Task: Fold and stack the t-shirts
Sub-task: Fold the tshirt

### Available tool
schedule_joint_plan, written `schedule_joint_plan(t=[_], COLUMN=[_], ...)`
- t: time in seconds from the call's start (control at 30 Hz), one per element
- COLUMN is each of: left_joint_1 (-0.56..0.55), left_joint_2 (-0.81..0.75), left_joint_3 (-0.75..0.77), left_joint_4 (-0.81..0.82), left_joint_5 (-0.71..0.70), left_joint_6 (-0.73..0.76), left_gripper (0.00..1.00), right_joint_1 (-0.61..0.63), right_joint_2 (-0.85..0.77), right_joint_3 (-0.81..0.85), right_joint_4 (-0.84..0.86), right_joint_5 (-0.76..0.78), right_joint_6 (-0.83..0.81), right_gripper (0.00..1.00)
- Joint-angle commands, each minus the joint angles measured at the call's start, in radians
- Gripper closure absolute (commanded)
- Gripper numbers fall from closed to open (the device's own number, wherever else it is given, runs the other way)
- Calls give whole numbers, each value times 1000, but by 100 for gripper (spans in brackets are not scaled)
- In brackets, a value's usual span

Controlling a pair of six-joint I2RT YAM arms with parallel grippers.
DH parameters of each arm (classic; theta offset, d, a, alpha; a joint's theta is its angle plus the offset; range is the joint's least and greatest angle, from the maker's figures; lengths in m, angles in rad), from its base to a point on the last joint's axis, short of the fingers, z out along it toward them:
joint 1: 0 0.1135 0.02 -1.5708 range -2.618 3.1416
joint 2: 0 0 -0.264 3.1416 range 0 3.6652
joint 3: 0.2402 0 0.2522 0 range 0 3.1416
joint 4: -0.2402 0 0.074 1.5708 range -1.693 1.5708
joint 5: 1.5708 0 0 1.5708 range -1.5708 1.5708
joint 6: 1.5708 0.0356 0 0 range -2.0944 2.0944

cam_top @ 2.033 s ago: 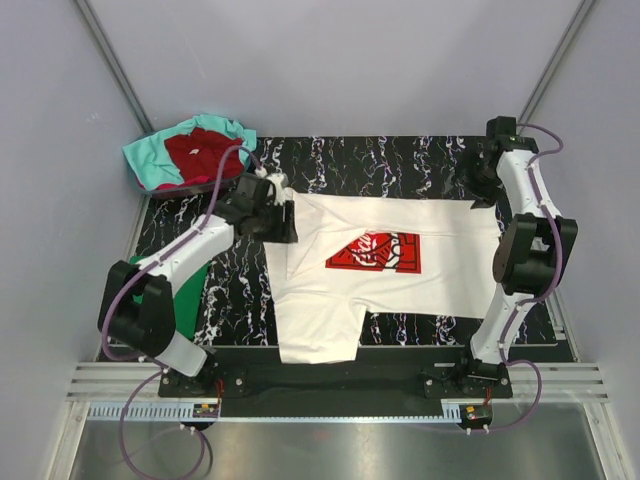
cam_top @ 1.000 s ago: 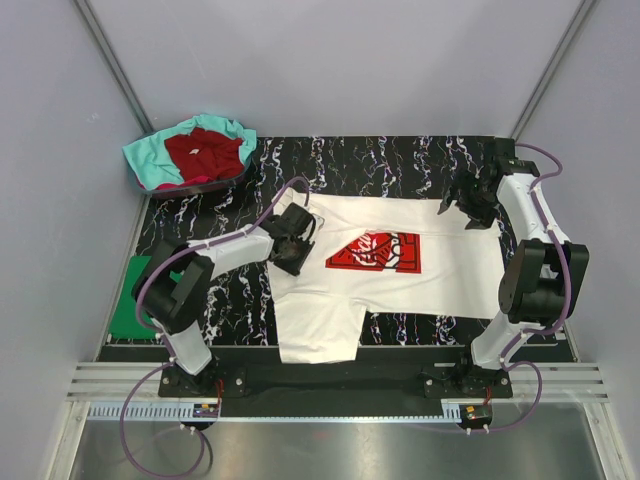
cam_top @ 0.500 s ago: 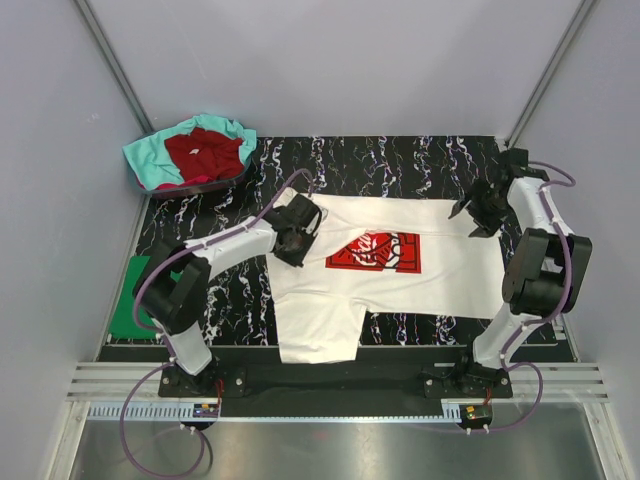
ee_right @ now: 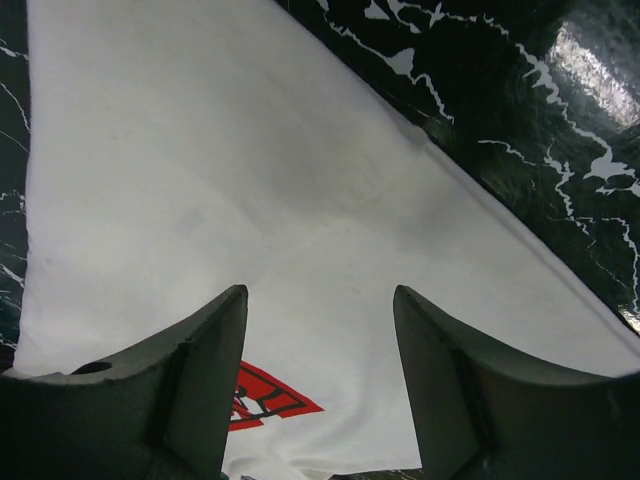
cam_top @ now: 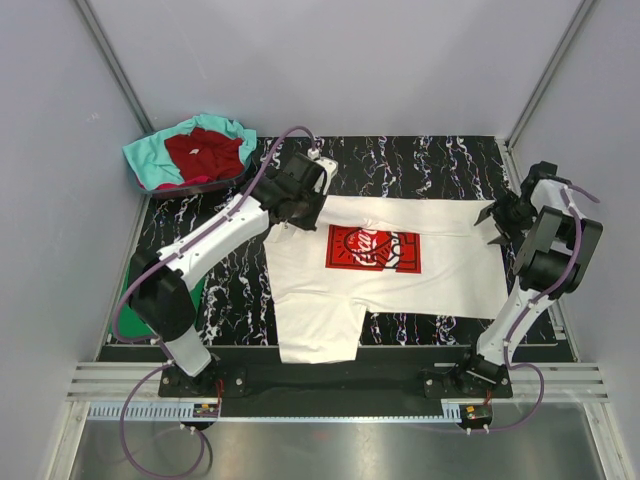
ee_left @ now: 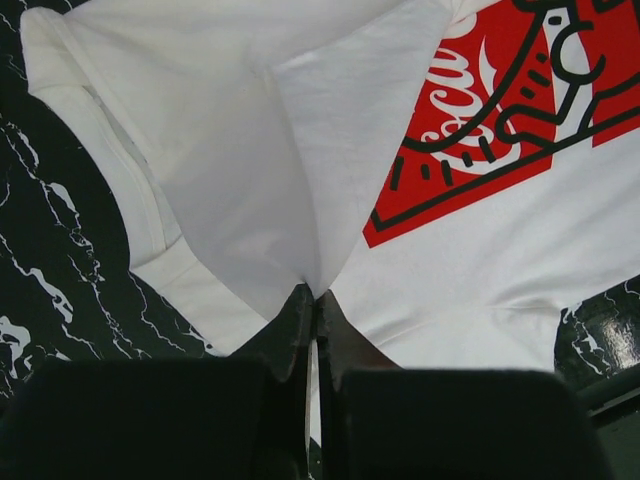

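Observation:
A white t-shirt (cam_top: 420,275) with a red chest print (cam_top: 373,248) lies spread on the black marbled mat. My left gripper (cam_top: 288,215) is shut on a pinch of its cloth beside the print, near the left sleeve. In the left wrist view the white t-shirt (ee_left: 250,150) rises in a peak into the left gripper (ee_left: 312,296). My right gripper (cam_top: 492,220) hangs open over the shirt's right edge. In the right wrist view only the white t-shirt (ee_right: 230,180) lies flat under the right gripper (ee_right: 320,335). Teal and dark red t-shirts (cam_top: 192,150) lie heaped at the back left.
A green t-shirt (cam_top: 118,325) lies flat at the mat's left edge, mostly hidden by my left arm. The black marbled mat (cam_top: 400,160) shows bare along the back. Grey walls close in on three sides, with a metal rail at the near edge.
The left gripper closed on the white shirt and pulled the pinched cloth back and up. The right arm swung right to the shirt's edge while its jaws narrowed.

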Motion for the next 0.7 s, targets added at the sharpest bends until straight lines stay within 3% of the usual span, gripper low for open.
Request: schedule_joint_plan(t=[0.0,0.67], left_joint_1=[-5,-14], left_joint_2=[-43,-49], left_joint_3=[47,109], left_joint_4=[-41,-112], left_joint_5=[61,89], left_joint_6=[-6,-34], left_gripper=[100,100], right_joint_1=[-16,-82], right_joint_2=[47,147], right_joint_3=[114,198], right_joint_4=[-25,6], right_joint_5=[77,114], right_joint_6=[-13,-106], right_gripper=[35,47])
